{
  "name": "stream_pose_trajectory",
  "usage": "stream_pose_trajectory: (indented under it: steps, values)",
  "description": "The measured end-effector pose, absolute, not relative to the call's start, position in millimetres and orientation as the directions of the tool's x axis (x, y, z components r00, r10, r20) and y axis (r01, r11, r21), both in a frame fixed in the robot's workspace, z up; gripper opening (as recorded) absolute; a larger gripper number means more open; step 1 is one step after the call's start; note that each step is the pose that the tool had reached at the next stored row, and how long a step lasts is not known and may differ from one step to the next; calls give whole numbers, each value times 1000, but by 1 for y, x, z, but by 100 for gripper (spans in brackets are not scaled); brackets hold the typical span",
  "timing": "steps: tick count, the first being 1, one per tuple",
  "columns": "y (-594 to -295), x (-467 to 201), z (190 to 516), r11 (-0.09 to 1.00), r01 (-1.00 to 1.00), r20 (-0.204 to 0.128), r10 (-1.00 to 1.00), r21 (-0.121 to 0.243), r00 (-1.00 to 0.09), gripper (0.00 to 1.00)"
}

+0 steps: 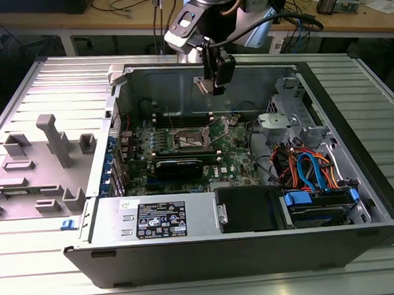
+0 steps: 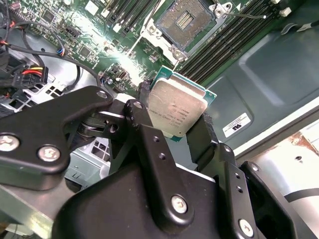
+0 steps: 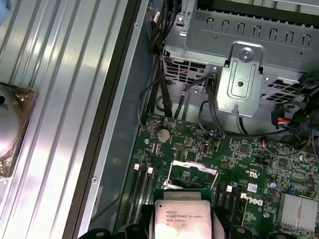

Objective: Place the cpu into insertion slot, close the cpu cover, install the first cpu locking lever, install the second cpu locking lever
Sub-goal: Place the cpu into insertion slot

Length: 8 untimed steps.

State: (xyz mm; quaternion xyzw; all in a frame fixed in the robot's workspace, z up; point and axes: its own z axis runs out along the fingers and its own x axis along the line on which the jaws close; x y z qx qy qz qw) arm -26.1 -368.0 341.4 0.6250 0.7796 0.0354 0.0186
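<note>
My gripper hangs over the open computer case and is shut on the cpu, a small square chip with a silvery top. In the second wrist view the black fingers clamp two opposite edges of the cpu. Below it and apart from it on the green motherboard lies the insertion slot, with its dark centre uncovered. The cpu cover stands raised at the slot's edge on the exterior view's right. In the first wrist view it shows as a shiny frame just beyond the cpu.
Long memory slots flank the socket, and a long black card lies in front of it. A metal drive cage and orange and blue cables fill the case's right side. A grey fixture sits outside on the left.
</note>
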Motion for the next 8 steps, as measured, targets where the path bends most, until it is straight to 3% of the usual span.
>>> stream_pose_trajectory:
  steps: [8]
  values:
    - [-368,-26,341,206,975,15,978,78,-208,54]
